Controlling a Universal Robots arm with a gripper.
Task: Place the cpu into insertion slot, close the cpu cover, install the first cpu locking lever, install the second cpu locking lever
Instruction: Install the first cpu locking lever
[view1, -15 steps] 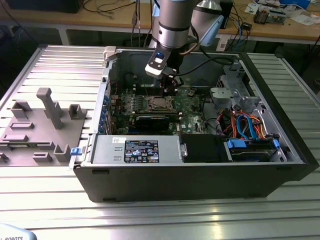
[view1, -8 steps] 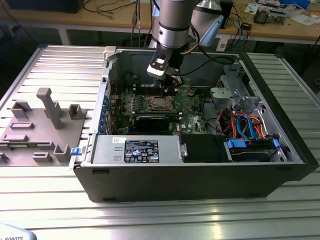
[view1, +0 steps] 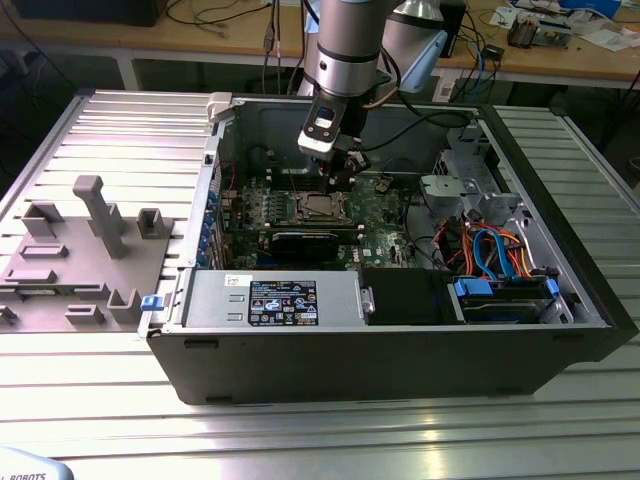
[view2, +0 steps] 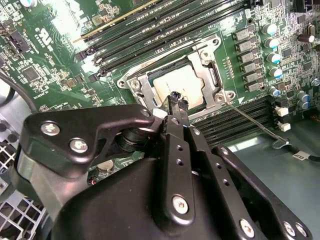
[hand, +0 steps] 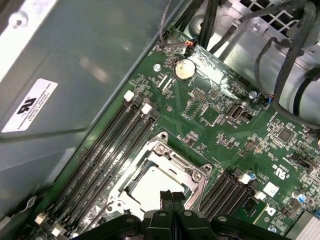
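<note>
The cpu (view2: 176, 84) is a pale square chip lying flat in the socket on the green motherboard; it also shows in the first wrist view (hand: 149, 184) and in the exterior view (view1: 318, 207). The silvery cpu cover (view2: 210, 71) lies down around it as a frame (hand: 176, 156). My gripper (view2: 176, 98) hovers just over the chip's edge, fingers pressed together with nothing between them (hand: 171, 196). In the exterior view the gripper (view1: 338, 181) hangs inside the case above the socket. A thin wire locking lever (view2: 252, 122) runs out from one socket corner across the memory slots.
Black memory slots (hand: 112, 142) flank the socket. The case wall (hand: 75, 60) rises close beside them. Cables (view1: 490, 245) and a grey drive cage (view1: 462, 165) fill the exterior view's right. A power supply (view1: 275, 300) sits at the front. A grey fixture (view1: 95, 215) stands outside on the left.
</note>
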